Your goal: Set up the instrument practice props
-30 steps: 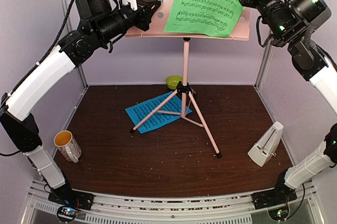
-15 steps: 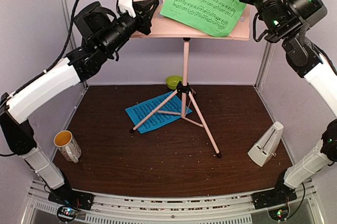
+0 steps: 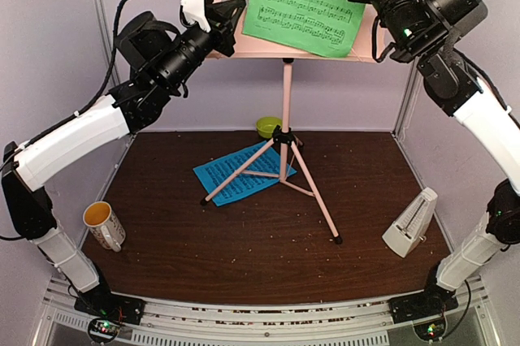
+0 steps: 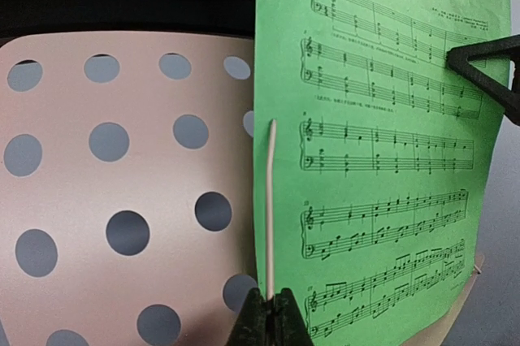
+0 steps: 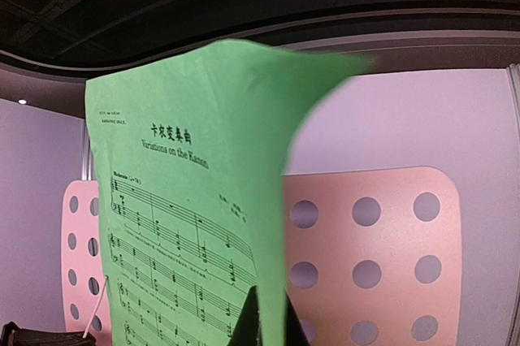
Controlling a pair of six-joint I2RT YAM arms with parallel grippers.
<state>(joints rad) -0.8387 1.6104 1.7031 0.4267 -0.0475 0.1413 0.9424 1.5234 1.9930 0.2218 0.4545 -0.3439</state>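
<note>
The pink music stand (image 3: 287,94) stands at the middle of the table, its perforated desk (image 4: 162,192) high at the back. A green music sheet (image 3: 305,1) lies against the desk. My right gripper (image 5: 264,313) is shut on the sheet's upper right edge (image 5: 187,200). My left gripper (image 4: 272,301) is shut on the thin pink retainer wire (image 4: 270,200) of the desk, beside the sheet's left edge. A blue music sheet (image 3: 236,175) lies flat under the tripod legs. The pale pyramid metronome (image 3: 410,222) stands at the right edge.
A white mug with an orange inside (image 3: 104,224) stands near the left front. A lime-green bowl (image 3: 267,126) sits behind the stand's hub. The tripod legs (image 3: 317,200) spread over the table's middle. Frame posts rise at both back corners.
The right gripper has carried the green sheet leftward along the desk. The left arm has stayed at about the same height, still gripping the wire.
</note>
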